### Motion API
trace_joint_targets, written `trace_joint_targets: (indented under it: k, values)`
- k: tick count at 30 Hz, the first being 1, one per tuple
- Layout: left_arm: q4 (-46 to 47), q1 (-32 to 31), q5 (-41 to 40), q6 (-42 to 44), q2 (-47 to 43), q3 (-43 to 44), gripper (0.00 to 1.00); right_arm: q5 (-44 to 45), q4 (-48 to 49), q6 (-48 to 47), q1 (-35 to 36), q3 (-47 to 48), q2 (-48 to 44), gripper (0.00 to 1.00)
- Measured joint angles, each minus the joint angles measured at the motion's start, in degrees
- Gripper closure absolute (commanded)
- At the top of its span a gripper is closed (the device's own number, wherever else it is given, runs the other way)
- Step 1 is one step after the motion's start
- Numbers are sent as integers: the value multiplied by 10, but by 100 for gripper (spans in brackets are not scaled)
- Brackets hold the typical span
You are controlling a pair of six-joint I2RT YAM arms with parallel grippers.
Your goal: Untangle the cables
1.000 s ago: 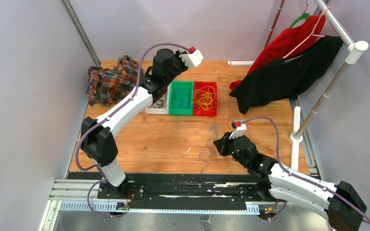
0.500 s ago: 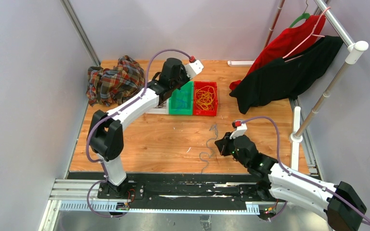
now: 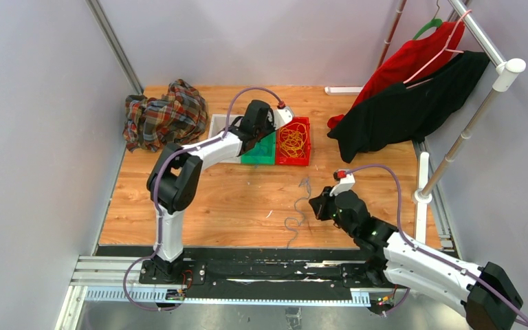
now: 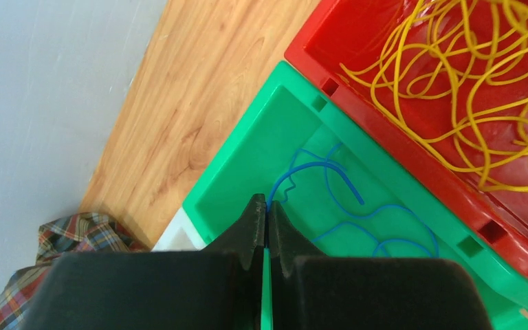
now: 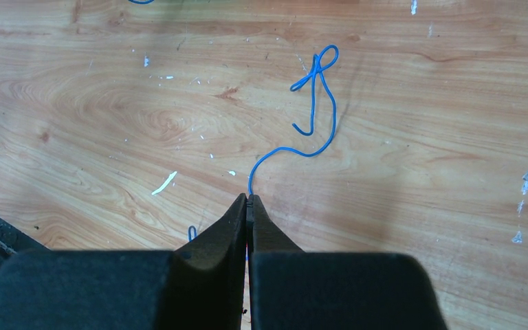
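In the left wrist view my left gripper [image 4: 266, 206] hangs over the green bin [image 4: 247, 158], shut on a thin blue cable [image 4: 295, 168] that leaves its tips and drops into the bin among other blue loops [image 4: 378, 230]. Yellow cables [image 4: 454, 89] fill the red bin [image 4: 385, 137] beside it. My right gripper [image 5: 247, 199] is low over the wooden table, shut and empty, with another blue cable [image 5: 316, 130] lying beyond it. This one snakes away to a small knot. From above, that cable [image 3: 297, 221] lies just left of the right gripper [image 3: 313, 206].
A white bin [image 3: 214, 124] stands left of the green bin [image 3: 258, 155] and red bin [image 3: 293, 141]. A plaid cloth [image 3: 161, 117] is heaped at the back left. Red and black garments [image 3: 399, 110] hang from a rack at the back right. White specks dot the wood.
The left arm has come down from high above the bins to low over the green bin. The right gripper's jaws have stayed shut and empty.
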Motion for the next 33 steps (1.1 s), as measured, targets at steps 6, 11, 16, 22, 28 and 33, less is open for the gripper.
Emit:
trace_joint_targets:
  k: [6,11,16,22,28,33]
  values:
    - [15,3,-14,20,37,0,77,0,-12,0,-5,4,0,99]
    - [-42,9,-18,33,76,68,37,-1,-30,-1,-6,11,-3,99]
    - [-100,14,-10,31,75,133,27,-3,-38,-2,-6,12,-12,99]
    - [-180,20,37,15,36,163,27,-3,-45,-5,-6,12,-16,99]
    - [-253,23,117,-1,-33,149,28,-3,-49,-5,-6,12,-17,93]
    - [-283,23,189,-9,-84,69,37,-3,-50,-7,-6,12,-16,88]
